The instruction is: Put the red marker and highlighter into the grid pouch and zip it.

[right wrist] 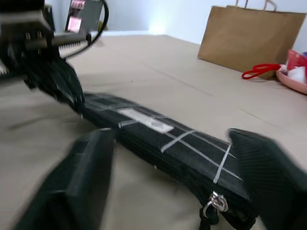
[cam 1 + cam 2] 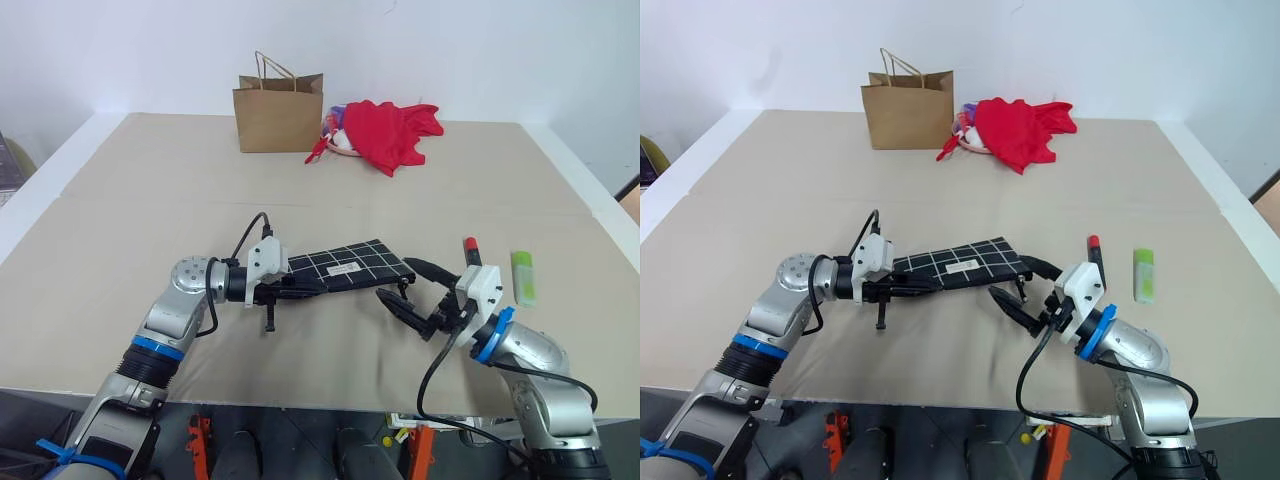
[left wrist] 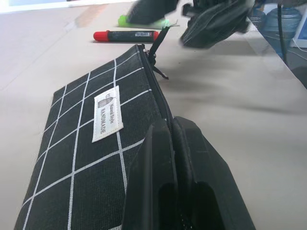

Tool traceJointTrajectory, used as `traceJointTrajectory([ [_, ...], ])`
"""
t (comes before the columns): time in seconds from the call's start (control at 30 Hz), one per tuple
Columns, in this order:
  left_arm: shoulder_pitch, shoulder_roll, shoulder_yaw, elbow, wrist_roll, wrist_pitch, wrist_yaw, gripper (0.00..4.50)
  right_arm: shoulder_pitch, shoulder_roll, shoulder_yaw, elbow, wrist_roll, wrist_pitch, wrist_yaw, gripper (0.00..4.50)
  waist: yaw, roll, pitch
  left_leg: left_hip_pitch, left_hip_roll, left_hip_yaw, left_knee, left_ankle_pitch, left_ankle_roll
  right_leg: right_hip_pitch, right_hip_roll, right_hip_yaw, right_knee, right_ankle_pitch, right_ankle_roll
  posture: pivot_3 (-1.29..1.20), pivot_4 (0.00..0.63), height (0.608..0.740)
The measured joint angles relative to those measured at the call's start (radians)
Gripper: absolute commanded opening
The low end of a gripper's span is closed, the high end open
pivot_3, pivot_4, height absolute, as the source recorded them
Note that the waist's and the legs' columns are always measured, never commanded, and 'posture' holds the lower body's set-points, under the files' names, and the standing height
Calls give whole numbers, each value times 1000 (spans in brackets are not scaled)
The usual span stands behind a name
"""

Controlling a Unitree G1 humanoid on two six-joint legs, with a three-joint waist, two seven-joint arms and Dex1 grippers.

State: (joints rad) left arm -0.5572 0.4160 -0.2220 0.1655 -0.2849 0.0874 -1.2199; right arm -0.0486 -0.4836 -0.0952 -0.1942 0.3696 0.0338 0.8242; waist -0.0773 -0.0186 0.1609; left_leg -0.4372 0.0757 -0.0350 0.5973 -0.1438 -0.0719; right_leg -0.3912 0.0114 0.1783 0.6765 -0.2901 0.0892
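Your left fingers (image 2: 300, 283) pinch the grid pouch (image 2: 350, 265) end; right fingers (image 2: 412, 287) gape empty at its zipper pull cord (image 2: 1020, 291). Unzip next.

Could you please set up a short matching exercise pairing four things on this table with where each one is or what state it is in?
Things:
1. grid pouch
2. red marker
3. highlighter
4. brown paper bag

Places or states:
A. standing upright at the table's far edge
B. lying nearest the table's right edge
C. pinched at one end by the shut left gripper
D. lying between the pouch and the highlighter

Pairs: 1-C, 2-D, 3-B, 4-A
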Motion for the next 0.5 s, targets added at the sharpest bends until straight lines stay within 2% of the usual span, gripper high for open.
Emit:
traceJointTrajectory([
  [0.03, 0, -1, 0, -3, 0, 2, 2, 0, -1, 0, 5, 18, -10, -18, 2, 2185, 0, 0, 0, 0, 0, 0, 0, 0, 0, 0, 0, 0, 0, 0, 0, 0, 150, 740],
  [0.07, 1, -2, 0, -9, 0, 6, 8, 0, -2, 0, 9, 36, -21, -38, 5, 1511, 0, 0, 0, 0, 0, 0, -1, 0, 0, 0, 0, 0, 0, 0, 0, 0, 150, 740],
  [0.17, 3, -3, 0, -28, -3, 13, 15, 0, -8, 6, 11, 74, -37, -81, 5, 214, 0, 0, 0, 0, 0, 0, -2, 0, 0, 0, 0, 0, 0, -1, 0, 0, 150, 740],
  [0.2, 4, -3, 0, -34, -5, 21, 15, 0, -11, 6, 11, 82, -43, -97, 6, 61, 0, 0, 0, 0, 0, 0, -2, 0, 0, 0, 0, 0, 0, -1, 0, 0, 150, 740],
  [0.37, 10, -3, 0, -43, -8, 29, 18, 0, -25, 6, 12, 102, -51, -138, 20, 61, 0, 0, 0, 0, 0, 0, -1, 0, 0, 0, 0, 0, 0, 0, 0, 0, 150, 740],
  [0.5, 12, -3, 0, -51, -5, 19, 28, 0, -63, -10, 53, 81, -49, -94, 38, 61, -2, 0, 0, 1, 0, 0, -1, 0, 0, 0, 0, 0, 0, 0, 0, 0, 150, 740],
])
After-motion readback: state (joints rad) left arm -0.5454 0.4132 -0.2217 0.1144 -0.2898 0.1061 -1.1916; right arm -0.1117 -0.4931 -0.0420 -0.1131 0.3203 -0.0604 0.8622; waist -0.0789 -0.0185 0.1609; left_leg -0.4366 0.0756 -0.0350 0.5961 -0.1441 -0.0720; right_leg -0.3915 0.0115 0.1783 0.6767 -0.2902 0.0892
